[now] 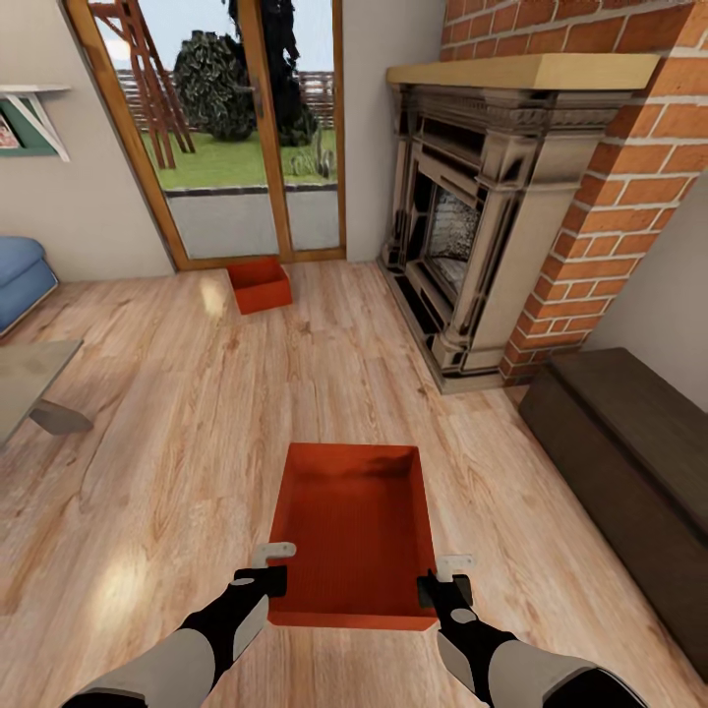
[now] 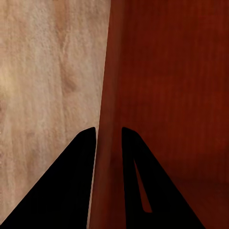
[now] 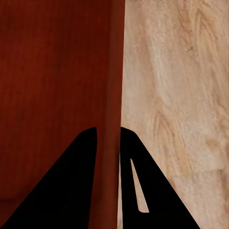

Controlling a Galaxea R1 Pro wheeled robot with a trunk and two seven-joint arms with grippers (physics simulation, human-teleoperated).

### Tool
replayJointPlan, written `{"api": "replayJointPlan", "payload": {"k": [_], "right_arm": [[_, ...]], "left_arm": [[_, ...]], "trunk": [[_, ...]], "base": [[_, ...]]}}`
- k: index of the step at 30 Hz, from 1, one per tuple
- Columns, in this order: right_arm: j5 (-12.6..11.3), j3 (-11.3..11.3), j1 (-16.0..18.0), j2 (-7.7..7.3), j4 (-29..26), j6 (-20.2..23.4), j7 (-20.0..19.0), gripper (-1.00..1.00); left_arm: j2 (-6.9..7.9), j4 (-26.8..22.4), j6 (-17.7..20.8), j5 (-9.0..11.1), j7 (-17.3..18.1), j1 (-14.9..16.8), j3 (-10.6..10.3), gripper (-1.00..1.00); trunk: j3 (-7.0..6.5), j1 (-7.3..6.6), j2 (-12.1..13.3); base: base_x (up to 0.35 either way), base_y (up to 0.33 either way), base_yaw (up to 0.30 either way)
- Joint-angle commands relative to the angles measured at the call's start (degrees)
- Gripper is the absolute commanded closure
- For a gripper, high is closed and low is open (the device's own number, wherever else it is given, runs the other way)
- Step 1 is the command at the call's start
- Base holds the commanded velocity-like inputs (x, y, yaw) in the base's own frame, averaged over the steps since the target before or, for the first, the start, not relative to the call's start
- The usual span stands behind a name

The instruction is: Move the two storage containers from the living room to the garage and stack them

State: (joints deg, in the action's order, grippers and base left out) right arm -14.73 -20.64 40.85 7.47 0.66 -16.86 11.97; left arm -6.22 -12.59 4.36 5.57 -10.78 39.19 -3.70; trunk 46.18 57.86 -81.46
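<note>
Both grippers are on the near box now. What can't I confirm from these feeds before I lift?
- Near box: its underside, hidden by its own floor.
- Left gripper and right gripper: each straddles a wall; the wall hides pad contact.
- Far box: inside hidden by its near wall.
- Sofa: cut by the head view's edge.

This is a living room in a home. Light wood-plank flooring (image 1: 197, 413) runs up to a brick fireplace (image 1: 462, 226) with a carved dark surround and a pale wooden mantel (image 1: 521, 71). Wood-framed glass doors (image 1: 246, 128) open onto a lawn with shrubs and a fence. A blue sofa (image 1: 22, 277) sits by the cream wall, a dark wooden bench (image 1: 629, 452) opposite.
</note>
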Motion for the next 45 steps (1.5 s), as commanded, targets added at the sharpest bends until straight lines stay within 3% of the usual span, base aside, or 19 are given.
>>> {"api": "replayJointPlan", "payload": {"k": [1, 45], "right_arm": [[-0.21, 1.39, 0.02, 0.03, 0.04, -0.1, 0.09, 1.0], [-0.12, 1.39, 0.02, 0.09, 0.04, -0.1, 0.07, 1.0]], "left_arm": [[0.05, -0.24, 0.39, -0.65, -1.12, 0.01, 1.12, 1.0], [0.01, -0.33, 0.39, -0.65, -1.18, 0.01, 1.18, 1.0]], "trunk": [[-0.15, -0.23, 0.4], [-8.05, -9.89, 18.04]], "base": [[0.0, 0.0, 0.0], [0.0, 0.0, 0.0]]}}
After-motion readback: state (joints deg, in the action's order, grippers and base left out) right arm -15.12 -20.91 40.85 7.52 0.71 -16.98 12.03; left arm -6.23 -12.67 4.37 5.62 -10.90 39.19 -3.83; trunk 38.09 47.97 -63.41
